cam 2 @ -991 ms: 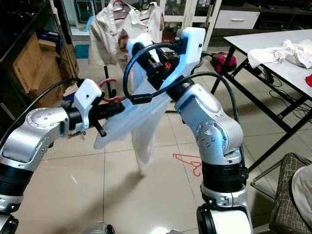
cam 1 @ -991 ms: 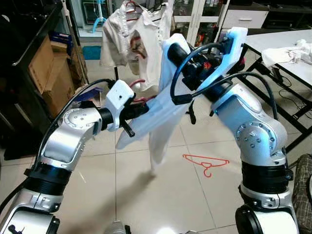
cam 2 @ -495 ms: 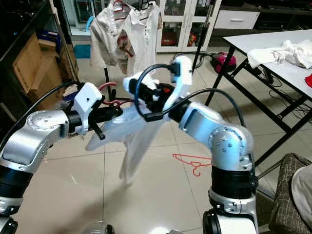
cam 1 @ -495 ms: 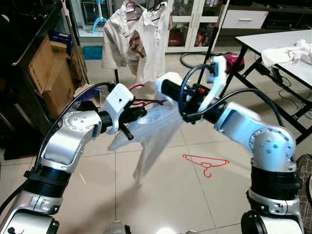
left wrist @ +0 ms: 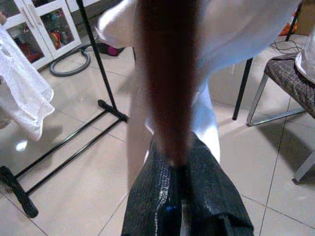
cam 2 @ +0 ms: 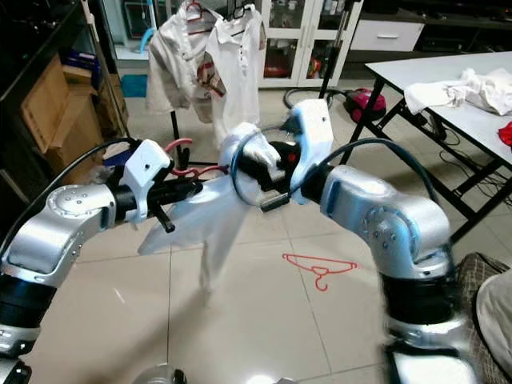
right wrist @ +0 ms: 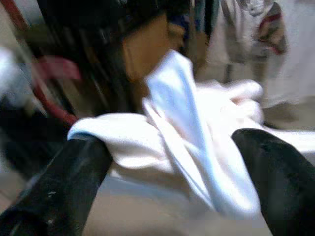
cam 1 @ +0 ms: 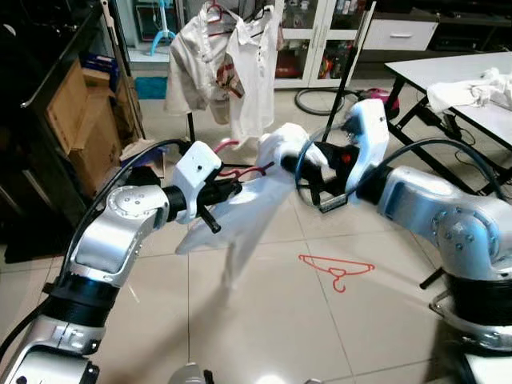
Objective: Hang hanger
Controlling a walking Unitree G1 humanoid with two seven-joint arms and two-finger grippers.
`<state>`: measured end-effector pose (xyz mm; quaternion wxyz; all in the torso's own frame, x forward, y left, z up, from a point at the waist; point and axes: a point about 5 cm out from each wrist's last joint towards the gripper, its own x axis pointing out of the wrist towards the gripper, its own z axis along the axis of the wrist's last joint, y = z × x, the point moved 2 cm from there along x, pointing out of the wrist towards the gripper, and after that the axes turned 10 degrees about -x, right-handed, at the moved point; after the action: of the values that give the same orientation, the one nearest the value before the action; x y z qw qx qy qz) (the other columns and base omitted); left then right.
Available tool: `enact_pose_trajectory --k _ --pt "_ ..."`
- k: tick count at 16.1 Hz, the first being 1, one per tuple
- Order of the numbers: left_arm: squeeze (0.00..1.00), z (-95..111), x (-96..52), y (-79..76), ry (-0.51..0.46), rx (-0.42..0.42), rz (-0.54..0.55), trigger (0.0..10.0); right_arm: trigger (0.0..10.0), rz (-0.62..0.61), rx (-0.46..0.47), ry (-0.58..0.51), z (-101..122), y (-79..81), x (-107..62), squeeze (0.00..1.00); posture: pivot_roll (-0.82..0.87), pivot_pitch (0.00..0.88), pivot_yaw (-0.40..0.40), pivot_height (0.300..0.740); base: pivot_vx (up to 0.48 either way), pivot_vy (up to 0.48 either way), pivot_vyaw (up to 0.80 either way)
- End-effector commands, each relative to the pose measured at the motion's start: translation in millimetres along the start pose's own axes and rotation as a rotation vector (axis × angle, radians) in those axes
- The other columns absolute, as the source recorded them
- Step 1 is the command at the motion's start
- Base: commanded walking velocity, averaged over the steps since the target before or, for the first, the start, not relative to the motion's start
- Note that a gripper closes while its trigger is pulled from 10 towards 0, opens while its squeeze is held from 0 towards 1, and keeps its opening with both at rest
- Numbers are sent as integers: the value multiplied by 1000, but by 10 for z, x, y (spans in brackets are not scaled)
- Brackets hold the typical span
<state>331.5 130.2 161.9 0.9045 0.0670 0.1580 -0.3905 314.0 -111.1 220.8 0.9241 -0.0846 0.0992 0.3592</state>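
My left gripper (cam 1: 234, 186) is shut on a red wire hanger (cam 1: 242, 171), whose hook (cam 1: 225, 145) curls up behind it. A white garment (cam 1: 244, 214) hangs on the hanger and trails down toward the floor. Its upper end is bunched over my right gripper (right wrist: 170, 142) at mid height, just right of the left one. In the right wrist view the two black fingers (right wrist: 74, 172) stand wide apart with the white cloth (right wrist: 192, 147) lying between them. In the left wrist view the fingers (left wrist: 162, 201) pinch the blurred dark red hanger bar (left wrist: 167, 73).
A clothes rack with white shirts (cam 1: 236, 60) stands straight ahead, its black foot (left wrist: 59, 162) on the tiles. A second red hanger (cam 1: 338, 268) lies on the floor. A table with crumpled laundry (cam 1: 476, 84) is at the right, cardboard boxes (cam 1: 80, 120) at the left, a chair (cam 2: 480, 276) near right.
My right arm has swung down from high above to about the left gripper's height, bringing the garment's upper end with it. The left gripper has stayed nearly still on the hanger.
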Motion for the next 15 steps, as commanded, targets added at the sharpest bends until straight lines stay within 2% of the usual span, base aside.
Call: enact_pose_trajectory --k 1,2,4,7,9,10,11,12,13,14,15 --pt "0 25 19 1 1 12 2 10000 10000 17 -101 -8 31 57 -9 1000 -22 0 -55 740 0 0 0" --pt "0 26 22 1 1 13 2 10000 10000 23 -135 2 16 68 -11 1000 -22 0 -55 740 0 0 0" --pt "0 33 26 7 0 15 3 10000 10000 38 -274 18 6 85 -16 1000 -19 0 -57 740 0 0 0" --pt "0 30 14 19 0 16 7 10000 10000 22 -367 -18 86 6 -45 1000 -15 0 -59 740 0 0 0" --pt "0 29 12 21 -3 10 10 10000 10000 -40 -322 -42 103 -152 -62 1000 -13 0 -58 740 0 0 0" --pt "0 42 14 15 -23 -6 9 10000 10000 -96 -217 -68 91 -252 -63 0 -10 0 -54 740 0 0 0" --pt "0 90 21 -8 -64 -28 0 10000 10000 -168 -101 -105 94 -375 -62 0 -10 0 -54 740 0 0 0" --pt "0 121 23 -28 -90 -50 -12 10000 10000 -220 -66 -120 83 -467 -58 0 -11 0 -51 740 0 0 0" --pt "0 127 20 -41 -100 -63 -22 10000 10000 -299 66 -190 92 -584 -50 0 -12 0 -46 740 0 0 0" --pt "0 123 14 -51 -104 -72 -30 10000 10000 -341 199 -227 19 -631 -28 0 -7 0 -41 740 0 0 0" --pt "0 125 6 -51 -112 -86 -36 10000 10000 -330 308 -250 -55 -596 10 0 -6 0 -39 740 0 0 0"
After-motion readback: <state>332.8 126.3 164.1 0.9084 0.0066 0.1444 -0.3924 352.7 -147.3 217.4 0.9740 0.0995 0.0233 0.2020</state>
